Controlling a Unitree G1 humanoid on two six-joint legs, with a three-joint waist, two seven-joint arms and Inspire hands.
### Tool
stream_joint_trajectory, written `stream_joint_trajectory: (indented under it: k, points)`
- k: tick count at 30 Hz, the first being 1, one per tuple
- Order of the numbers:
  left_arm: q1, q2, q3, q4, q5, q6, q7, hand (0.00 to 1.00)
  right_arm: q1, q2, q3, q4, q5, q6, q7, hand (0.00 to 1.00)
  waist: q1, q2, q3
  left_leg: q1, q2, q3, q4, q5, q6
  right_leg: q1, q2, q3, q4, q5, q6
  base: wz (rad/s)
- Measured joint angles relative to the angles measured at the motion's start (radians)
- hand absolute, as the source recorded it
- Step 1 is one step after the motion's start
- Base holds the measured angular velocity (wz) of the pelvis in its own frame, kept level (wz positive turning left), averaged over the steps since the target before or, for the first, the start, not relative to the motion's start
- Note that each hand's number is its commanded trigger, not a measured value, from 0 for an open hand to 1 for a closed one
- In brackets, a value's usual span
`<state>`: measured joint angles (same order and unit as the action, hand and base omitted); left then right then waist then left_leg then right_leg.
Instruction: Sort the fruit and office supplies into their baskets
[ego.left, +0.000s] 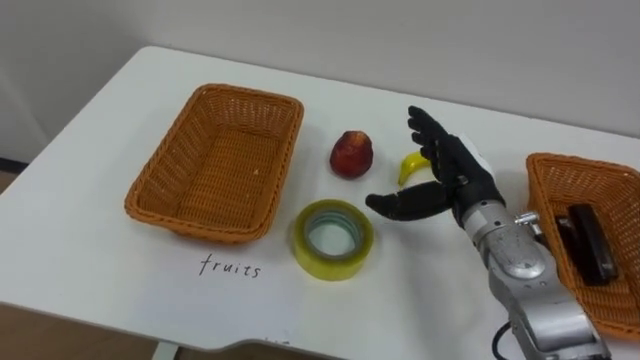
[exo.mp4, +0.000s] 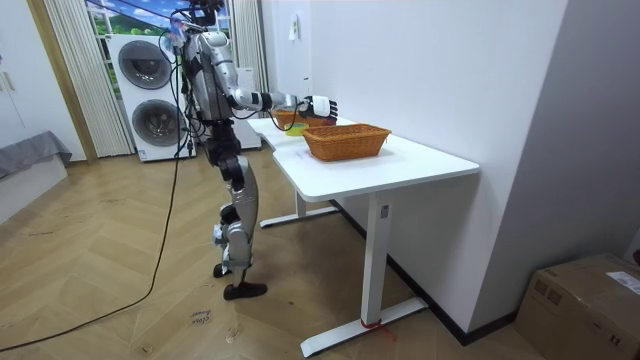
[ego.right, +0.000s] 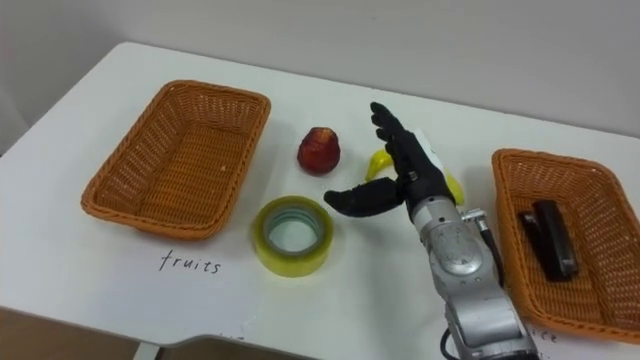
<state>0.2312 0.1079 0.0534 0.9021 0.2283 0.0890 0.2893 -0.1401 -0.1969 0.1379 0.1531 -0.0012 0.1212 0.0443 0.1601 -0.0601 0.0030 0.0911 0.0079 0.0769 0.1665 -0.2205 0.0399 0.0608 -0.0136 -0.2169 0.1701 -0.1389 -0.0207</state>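
Observation:
My right hand (ego.left: 449, 172) hovers open over the white table (ego.left: 90, 230), fingers straight and thumb spread, partly covering a yellow banana (ego.left: 411, 166). A red apple (ego.left: 351, 153) lies just left of the hand. A roll of yellow tape (ego.left: 332, 238) sits in front of the apple, near the table's front edge. The left wicker basket (ego.left: 215, 160), with "fruits" written before it, holds nothing. The right wicker basket (ego.left: 590, 240) contains a black stapler (ego.left: 586, 241). In the room view the robot stands at the table's long front side with its right hand (exo.mp4: 322, 106) stretched over it.
The table stands against a white wall; its front edge runs close below the tape. In the room view, washing machines (exo.mp4: 150, 95) stand behind the robot and a cardboard box (exo.mp4: 585, 305) sits on the floor at the room view's right.

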Motion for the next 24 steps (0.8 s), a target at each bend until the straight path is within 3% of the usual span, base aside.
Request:
stream_joint_trajectory:
  k: [9, 16, 24]
  points:
    - [0.0, -0.003, -0.02, 0.0, 0.002, -0.002, 0.002, 0.0, -0.039, 0.0, 0.045, -0.001, -0.004, 0.0, 0.004, 0.0, 0.016, 0.0, 0.0003, -0.011, -0.001, -0.003, -0.004, 0.001, 0.001, -0.009, 0.0, -0.008, -0.002, 0.0, 0.0, 0.0]
    - [0.001, -0.002, -0.02, 0.011, 0.007, 0.0, 0.002, 0.0, -0.04, 0.0, 0.081, 0.01, -0.005, 0.0, 0.006, 0.0, 0.02, -0.004, 0.0006, -0.017, -0.005, -0.018, -0.002, 0.002, 0.002, -0.009, -0.002, -0.039, -0.002, 0.0, 0.0, 0.06]
    - [0.001, 0.0, -0.02, 0.022, 0.011, 0.016, -0.021, 0.0, -0.041, 0.001, 0.082, 0.025, -0.036, 0.0, 0.026, 0.0, 0.038, -0.016, 0.0019, -0.024, -0.006, -0.03, 0.003, 0.002, 0.002, -0.009, -0.003, -0.049, -0.002, 0.0, 0.0, 0.04]
